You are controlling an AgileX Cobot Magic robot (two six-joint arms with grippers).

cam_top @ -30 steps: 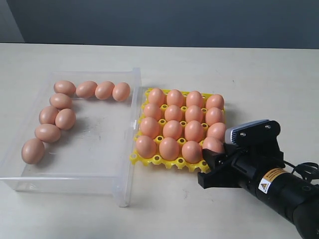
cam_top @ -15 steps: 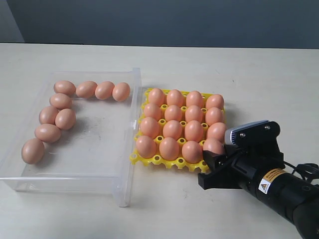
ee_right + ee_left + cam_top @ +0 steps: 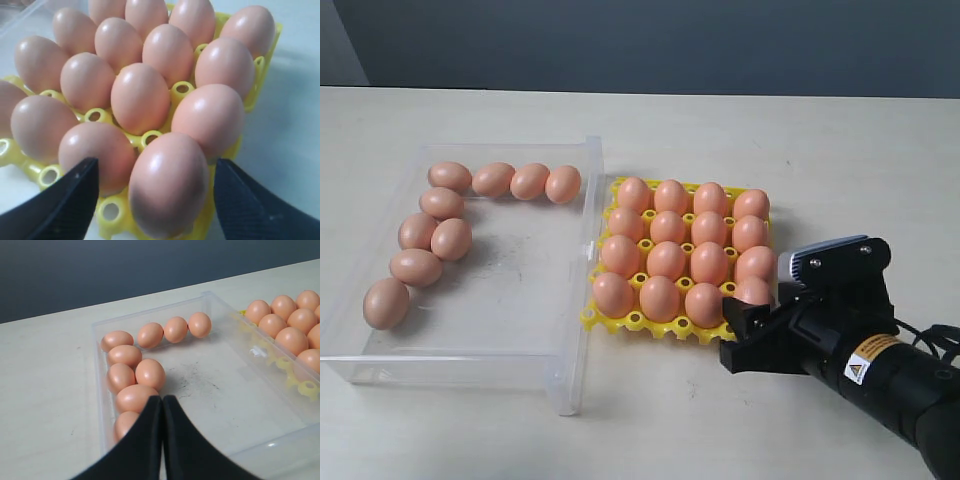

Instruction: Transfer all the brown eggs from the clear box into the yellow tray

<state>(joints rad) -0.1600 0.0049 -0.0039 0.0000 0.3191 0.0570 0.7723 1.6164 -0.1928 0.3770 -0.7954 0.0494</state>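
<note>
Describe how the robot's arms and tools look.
Right arm: black, round body, with a yellow warning label, a silver-grey camera housing and a black cable. Right tool: black, fine-textured wedge fingers. Left tool: two smooth black tapering fingers.

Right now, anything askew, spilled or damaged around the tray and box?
No cracks or spills. One oddity: the yellow tray has all sixteen cups filled, yet nine brown eggs lie in the clear box, with no free cup left.

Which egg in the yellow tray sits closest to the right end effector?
The egg in the tray's near-right corner cup, as the exterior view shows it: it alone sits between the jaws of the open right end effector.
</note>
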